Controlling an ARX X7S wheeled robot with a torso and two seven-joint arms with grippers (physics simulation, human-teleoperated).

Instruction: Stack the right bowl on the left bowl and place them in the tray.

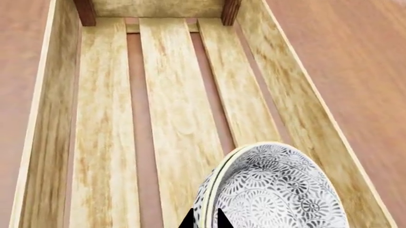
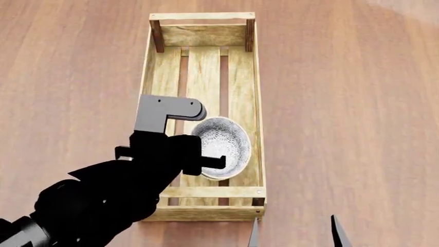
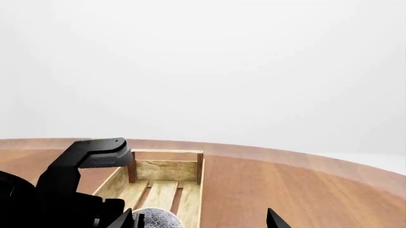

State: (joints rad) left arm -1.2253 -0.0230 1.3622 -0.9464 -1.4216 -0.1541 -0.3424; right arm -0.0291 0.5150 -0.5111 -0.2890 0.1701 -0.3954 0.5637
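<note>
Two grey-patterned bowls point(image 1: 273, 190), one nested in the other, sit low inside the near end of the long light-wood tray point(image 1: 54, 118). My left gripper point(image 1: 204, 221) is shut on their rim, one fingertip point(image 1: 187, 221) outside it and one inside. In the head view the bowls point(image 2: 223, 140) lie over the tray's right slats, with the tray's rim point(image 2: 258, 103) beside them and the left gripper point(image 2: 209, 162) at their near-left edge. I cannot tell whether they rest on the slats. My right gripper point(image 2: 295, 235) is open and empty, just in front of the tray's near right corner.
The tray stands on a brown wooden table point(image 2: 343, 103). Its far half shows bare slats point(image 1: 171, 71) and dark corner posts point(image 1: 83, 12). In the right wrist view the left arm point(image 3: 76, 190), the bowls point(image 3: 155, 219) and the tray point(image 3: 168, 168) show under a white background.
</note>
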